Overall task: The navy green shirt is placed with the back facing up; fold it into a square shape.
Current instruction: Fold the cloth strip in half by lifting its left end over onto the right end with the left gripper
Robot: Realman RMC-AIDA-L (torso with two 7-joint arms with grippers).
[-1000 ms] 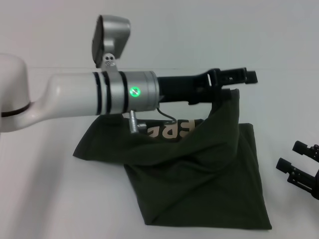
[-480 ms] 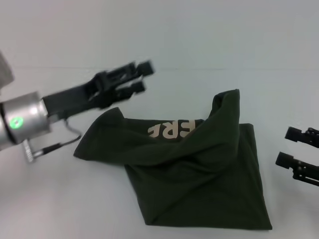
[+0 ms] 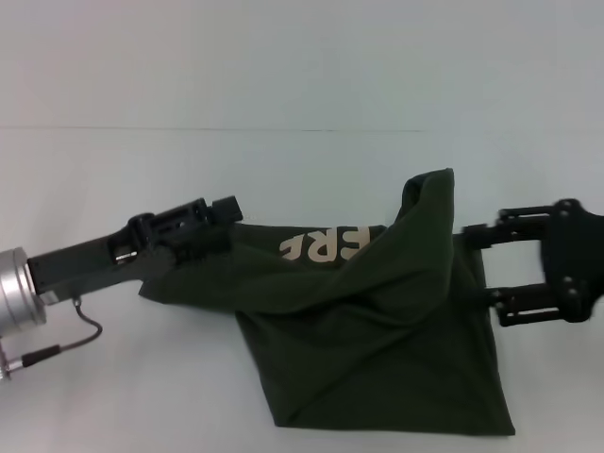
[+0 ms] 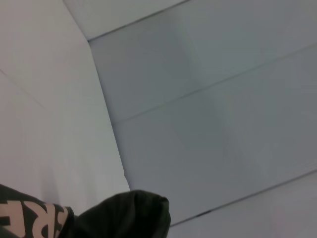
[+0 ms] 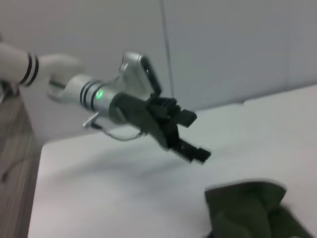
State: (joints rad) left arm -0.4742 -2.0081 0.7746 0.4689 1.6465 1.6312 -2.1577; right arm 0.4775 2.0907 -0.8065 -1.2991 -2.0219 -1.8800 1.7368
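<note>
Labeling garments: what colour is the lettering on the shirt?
Cream, on the dark olive-green shirt; lettering shows best in the head view.

Lab-like test cell: bare white table (image 3: 113,396), plain grey panel walls (image 4: 223,99).

The shirt (image 3: 377,330) is dark olive green, with cream block letters (image 3: 326,245) on one turned-up part. Both grippers, left (image 3: 222,225) and right (image 3: 477,267), are black. The left arm (image 5: 86,91) is white and silver with black bands and a green light. The table (image 3: 113,377) is white.
</note>
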